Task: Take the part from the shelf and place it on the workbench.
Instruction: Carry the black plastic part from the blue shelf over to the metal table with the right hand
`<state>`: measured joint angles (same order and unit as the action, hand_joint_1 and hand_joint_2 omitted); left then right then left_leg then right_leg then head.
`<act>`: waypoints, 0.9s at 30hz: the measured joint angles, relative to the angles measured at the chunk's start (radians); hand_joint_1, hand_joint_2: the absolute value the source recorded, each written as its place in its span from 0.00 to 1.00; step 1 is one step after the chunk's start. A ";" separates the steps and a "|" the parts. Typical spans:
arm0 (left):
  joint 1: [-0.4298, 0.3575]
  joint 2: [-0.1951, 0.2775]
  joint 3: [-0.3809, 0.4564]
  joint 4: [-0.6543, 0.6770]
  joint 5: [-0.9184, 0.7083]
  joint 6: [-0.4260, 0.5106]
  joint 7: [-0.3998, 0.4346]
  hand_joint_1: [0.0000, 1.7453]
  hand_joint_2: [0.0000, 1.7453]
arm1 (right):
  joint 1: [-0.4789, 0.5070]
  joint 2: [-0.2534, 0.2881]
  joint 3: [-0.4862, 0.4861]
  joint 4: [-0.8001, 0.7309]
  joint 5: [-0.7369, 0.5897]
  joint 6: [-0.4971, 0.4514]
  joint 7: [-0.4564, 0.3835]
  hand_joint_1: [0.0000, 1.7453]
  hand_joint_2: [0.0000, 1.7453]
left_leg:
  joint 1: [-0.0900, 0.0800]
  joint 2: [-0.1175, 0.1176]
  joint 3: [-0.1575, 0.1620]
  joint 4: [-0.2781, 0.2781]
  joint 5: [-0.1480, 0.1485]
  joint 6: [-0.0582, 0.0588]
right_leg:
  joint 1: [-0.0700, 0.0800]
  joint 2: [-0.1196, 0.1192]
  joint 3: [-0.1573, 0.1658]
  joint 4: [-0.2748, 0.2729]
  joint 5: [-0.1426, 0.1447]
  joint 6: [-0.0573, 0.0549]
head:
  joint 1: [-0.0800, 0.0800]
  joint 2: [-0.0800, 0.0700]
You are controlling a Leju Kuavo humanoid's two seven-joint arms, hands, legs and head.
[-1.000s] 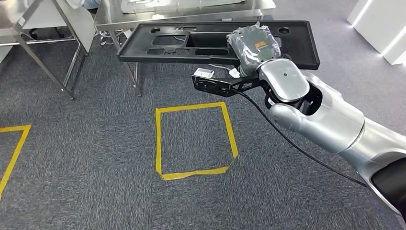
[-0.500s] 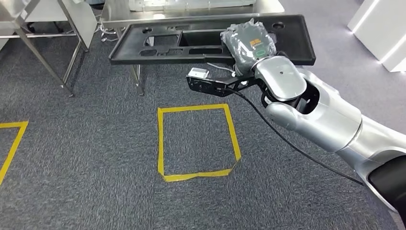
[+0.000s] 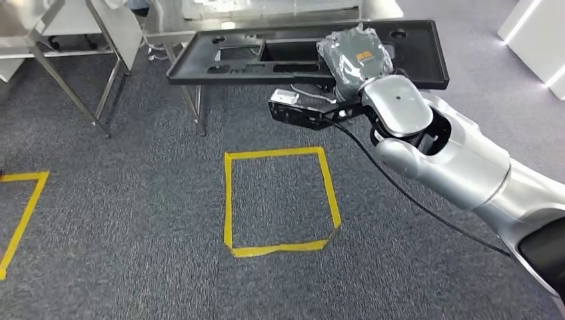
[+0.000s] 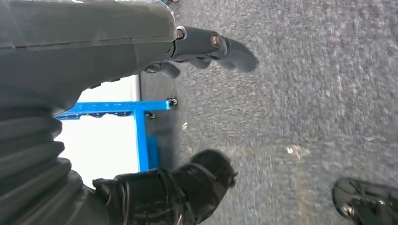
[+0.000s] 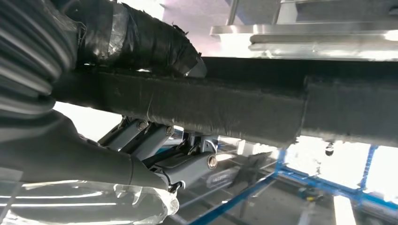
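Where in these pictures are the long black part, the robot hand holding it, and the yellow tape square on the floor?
black part (image 3: 240, 57): head view, on its flat top face left of the openings.
right robot hand (image 3: 353, 63): head view, on its plastic-wrapped back.
yellow tape square (image 3: 228, 200): head view, on its left strip.

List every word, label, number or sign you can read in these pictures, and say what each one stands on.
No text can be read here.
Orange and green label patches on the plastic wrap over the right hand: too small and blurred to read.
White tag on the black wrist camera bracket: blank or too small to tell.
Black part: no visible marking.
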<state>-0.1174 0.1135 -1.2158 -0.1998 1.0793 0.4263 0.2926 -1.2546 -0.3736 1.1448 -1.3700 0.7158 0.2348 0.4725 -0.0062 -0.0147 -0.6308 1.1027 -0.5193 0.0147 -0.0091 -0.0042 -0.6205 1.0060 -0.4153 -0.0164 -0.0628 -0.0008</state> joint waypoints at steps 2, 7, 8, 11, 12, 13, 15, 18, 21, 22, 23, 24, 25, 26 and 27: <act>-0.001 0.000 0.000 0.000 0.000 0.000 0.000 0.00 1.00 | -0.001 0.004 0.000 0.003 0.001 0.000 0.000 1.00 1.00 | 0.007 0.002 -0.070 0.123 -0.041 -0.012 | 0.000 -0.001 0.009 -0.003 -0.005 -0.003 | -0.002 0.000; 0.002 0.000 0.000 0.000 0.003 0.000 0.000 0.00 1.00 | 0.007 0.009 0.001 0.008 0.004 -0.001 0.000 1.00 1.00 | 0.029 0.010 -0.067 0.033 0.068 -0.034 | -0.008 0.002 0.027 0.005 -0.028 0.010 | -0.002 0.000; 0.002 0.000 0.000 0.000 0.004 0.000 0.000 0.00 1.00 | 0.006 0.010 0.001 0.009 0.005 -0.003 0.000 1.00 1.00 | 0.029 0.009 -0.042 -0.025 0.090 -0.034 | -0.007 0.003 0.029 0.009 -0.034 0.017 | -0.002 0.000; 0.000 0.003 0.000 0.000 0.008 -0.005 -0.001 0.00 1.00 | 0.008 0.017 0.001 0.015 0.010 -0.009 -0.001 1.00 1.00 | 0.019 0.007 -0.017 -0.073 0.090 -0.015 | -0.005 0.003 0.028 0.012 -0.041 0.035 | -0.002 0.000; -0.002 0.004 0.000 0.000 0.009 -0.006 -0.002 0.00 1.00 | 0.010 0.019 0.001 0.017 0.011 -0.011 -0.001 1.00 1.00 | 0.018 0.008 -0.015 -0.073 0.090 -0.007 | -0.007 0.003 0.030 0.010 -0.043 0.041 | -0.002 0.000; -0.003 0.006 0.000 0.000 0.009 -0.008 -0.003 0.00 1.00 | 0.012 0.020 0.001 0.019 0.013 -0.013 -0.001 1.00 1.00 | 0.017 0.007 -0.011 -0.076 0.089 0.001 | -0.009 0.003 0.029 0.016 -0.049 0.046 | -0.001 0.000; -0.003 0.008 0.000 0.000 0.009 -0.010 -0.005 0.00 1.00 | 0.013 0.023 0.001 0.022 0.016 -0.018 -0.002 1.00 1.00 | 0.017 0.007 0.001 -0.083 0.087 0.017 | -0.011 0.003 0.000 0.081 -0.083 0.049 | 0.001 0.000; -0.003 0.010 0.000 0.000 0.009 -0.012 -0.013 0.00 1.00 | 0.022 0.025 0.001 0.028 0.023 -0.025 -0.002 1.00 1.00 | 0.011 0.004 0.011 -0.083 0.078 0.032 | -0.008 0.004 -0.106 0.273 -0.148 0.046 | 0.004 0.000; -0.003 0.010 0.000 0.000 0.009 -0.011 -0.021 0.00 1.00 | 0.034 0.026 0.001 0.037 0.035 -0.025 -0.001 1.00 1.00 | 0.005 -0.017 0.020 -0.079 0.068 0.034 | -0.005 0.007 -0.117 0.242 -0.086 0.036 | 0.005 0.000; -0.003 0.009 0.000 0.000 0.009 -0.011 -0.022 0.00 1.00 | 0.035 0.026 0.001 0.038 0.040 -0.025 -0.001 1.00 1.00 | 0.005 -0.023 0.023 -0.077 0.064 0.033 | -0.003 0.015 -0.090 0.174 -0.046 0.030 | 0.005 0.000; -0.004 0.008 0.000 0.000 0.009 -0.011 -0.023 0.00 1.00 | 0.034 0.026 0.001 0.040 0.046 -0.025 -0.001 1.00 1.00 | 0.003 -0.028 0.024 -0.075 0.061 0.031 | -0.001 0.029 -0.060 0.108 -0.019 0.024 | 0.004 0.000; -0.005 0.006 0.000 0.000 0.009 -0.010 -0.024 0.00 1.00 | 0.033 0.025 0.001 0.042 0.051 -0.025 -0.001 1.00 1.00 | 0.003 -0.032 0.024 -0.074 0.059 0.027 | 0.001 0.041 -0.038 0.059 -0.003 0.019 | 0.004 0.000; -0.005 0.005 0.000 0.000 0.009 -0.009 -0.024 0.00 1.00 | 0.033 0.025 0.001 0.043 0.054 -0.025 -0.001 1.00 1.00 | 0.005 -0.036 0.022 -0.074 0.058 0.023 | 0.003 0.050 -0.026 0.032 0.000 0.017 | 0.004 0.000; -0.005 0.004 0.000 0.000 0.008 -0.007 -0.024 0.00 1.00 | 0.034 0.025 0.001 0.045 0.056 -0.025 0.000 1.00 1.00 | 0.007 -0.039 0.020 -0.076 0.058 0.017 | 0.005 0.054 -0.020 0.021 -0.004 0.015 | 0.006 0.000; -0.003 0.003 0.000 0.000 0.007 -0.005 -0.024 0.00 1.00 | 0.035 0.025 0.001 0.045 0.056 -0.026 0.000 1.00 1.00 | 0.009 -0.042 0.021 -0.080 0.058 0.012 | 0.004 0.050 -0.016 0.015 -0.003 0.014 | 0.007 0.000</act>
<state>-0.1208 0.1167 -1.2161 -0.1999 1.0865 0.4212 0.2684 -1.2198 -0.3487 1.1460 -1.3247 0.7717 0.2092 0.4723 0.0029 -0.0570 -0.6100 1.0231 -0.4608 0.0267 -0.0049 0.0457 -0.6366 1.0213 -0.4181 -0.0028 -0.0558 -0.0008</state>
